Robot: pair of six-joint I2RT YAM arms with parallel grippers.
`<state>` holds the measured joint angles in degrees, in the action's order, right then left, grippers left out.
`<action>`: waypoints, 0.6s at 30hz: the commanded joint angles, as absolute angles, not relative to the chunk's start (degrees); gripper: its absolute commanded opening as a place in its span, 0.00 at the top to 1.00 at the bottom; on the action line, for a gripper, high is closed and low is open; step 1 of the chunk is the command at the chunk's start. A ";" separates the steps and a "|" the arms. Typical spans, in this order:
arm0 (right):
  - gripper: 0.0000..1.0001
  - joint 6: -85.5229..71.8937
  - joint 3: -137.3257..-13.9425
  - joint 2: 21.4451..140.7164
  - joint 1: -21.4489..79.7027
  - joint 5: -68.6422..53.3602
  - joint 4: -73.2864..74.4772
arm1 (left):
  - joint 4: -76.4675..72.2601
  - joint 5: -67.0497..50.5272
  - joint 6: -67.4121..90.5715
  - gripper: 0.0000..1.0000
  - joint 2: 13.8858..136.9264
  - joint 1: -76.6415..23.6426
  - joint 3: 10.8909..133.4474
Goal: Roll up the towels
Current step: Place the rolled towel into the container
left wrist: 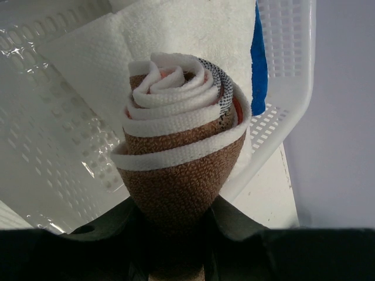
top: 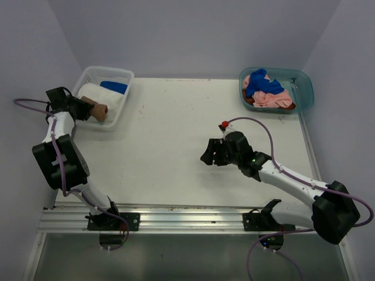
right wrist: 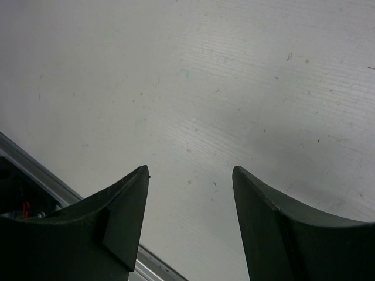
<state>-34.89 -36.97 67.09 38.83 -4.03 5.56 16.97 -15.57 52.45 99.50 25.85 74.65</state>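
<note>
Left claw [top: 87, 109] is clamped on a rolled brown towel [left wrist: 176, 187] over the white mesh basket [top: 120, 73], which holds a white towel [top: 99, 93] and a blue towel [top: 113, 87]. Right claw [right wrist: 190, 175] hangs with its jaws apart above the tabletop [top: 176, 117]. The teal tub [top: 304, 88] holds a crumpled pink towel [top: 272, 96] and a royal blue towel [top: 258, 82].

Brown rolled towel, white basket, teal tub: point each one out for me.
brown rolled towel [left wrist: 176, 190]: left wrist view, brown outer layer.
white basket [top: 111, 69]: top view, far rim.
teal tub [top: 304, 91]: top view, right wall.
</note>
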 commanded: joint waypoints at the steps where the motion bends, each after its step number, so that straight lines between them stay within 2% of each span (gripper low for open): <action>1: 0.37 -35.51 -36.48 65.39 38.58 -4.57 4.83 | 9.15 -14.15 54.67 0.80 99.58 25.93 73.13; 18: 0.38 -37.35 -36.56 64.43 38.58 -5.19 4.66 | 0.97 -11.43 60.64 0.78 102.04 23.47 66.01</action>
<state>-36.47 -36.56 66.22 38.81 -4.29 5.50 6.50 -12.78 58.26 102.24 24.16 67.31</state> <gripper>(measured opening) 0.625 0.353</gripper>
